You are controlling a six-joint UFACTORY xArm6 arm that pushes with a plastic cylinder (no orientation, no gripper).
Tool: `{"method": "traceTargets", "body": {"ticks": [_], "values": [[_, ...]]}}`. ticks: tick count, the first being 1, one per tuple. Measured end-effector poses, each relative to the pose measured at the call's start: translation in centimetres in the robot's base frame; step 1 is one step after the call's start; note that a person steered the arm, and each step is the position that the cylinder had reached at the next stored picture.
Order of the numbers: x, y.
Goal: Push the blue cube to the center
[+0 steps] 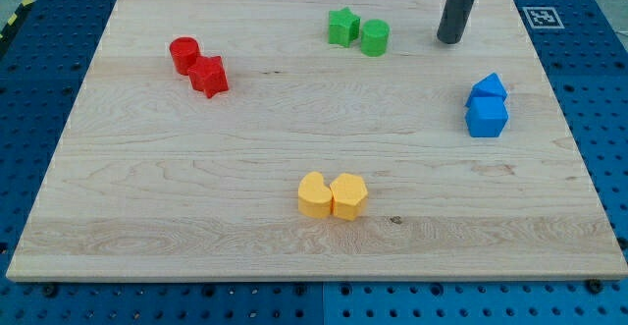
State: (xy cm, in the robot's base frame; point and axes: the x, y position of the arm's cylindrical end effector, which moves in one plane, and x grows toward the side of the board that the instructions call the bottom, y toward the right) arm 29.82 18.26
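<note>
looking down at the wooden board (pixel 294 158) sitting on a blue pegboard table (pixel 39 89), with my tip (pixel 450 41) planted near the view's top right. no jaws on this rig to open or close – it's just a straight dark rod, and it has hold of nothing.

the two blue blocks are at the view's right edge of the board, touching each other. the blue cube (pixel 487 117) is the lower one, and a second blue block (pixel 489 88) with a peaked top sits just above it. my tip is up and to the left of that pair, apart from both, with bare wood between.

just left of my tip are the greens, side by side and touching: a green star (pixel 341 27) and a green cylinder (pixel 374 37). the cylinder is the one closer to the rod, but not touching it.

over at the view's upper left, a red cylinder (pixel 183 54) with a red star-ish block (pixel 209 76) touching it on the lower right.

down near the view's bottom centre are two yellow blocks pressed together – a yellow rounded one (pixel 313 194) on the left and a yellow hexagon-looking one (pixel 348 195) on the right.

there's also a black-and-white marker tag (pixel 539 16) just off the board's top right corner.
</note>
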Motion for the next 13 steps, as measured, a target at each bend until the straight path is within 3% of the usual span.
{"method": "traceTargets", "body": {"ticks": [2,3,5,6,9,11,13], "values": [[0.8,0.1],[3.3,4.8],[14.1,6.7],[14.3,6.5],[14.4,-5.1],[18.6,-2.9],[18.5,-9.7]]}}
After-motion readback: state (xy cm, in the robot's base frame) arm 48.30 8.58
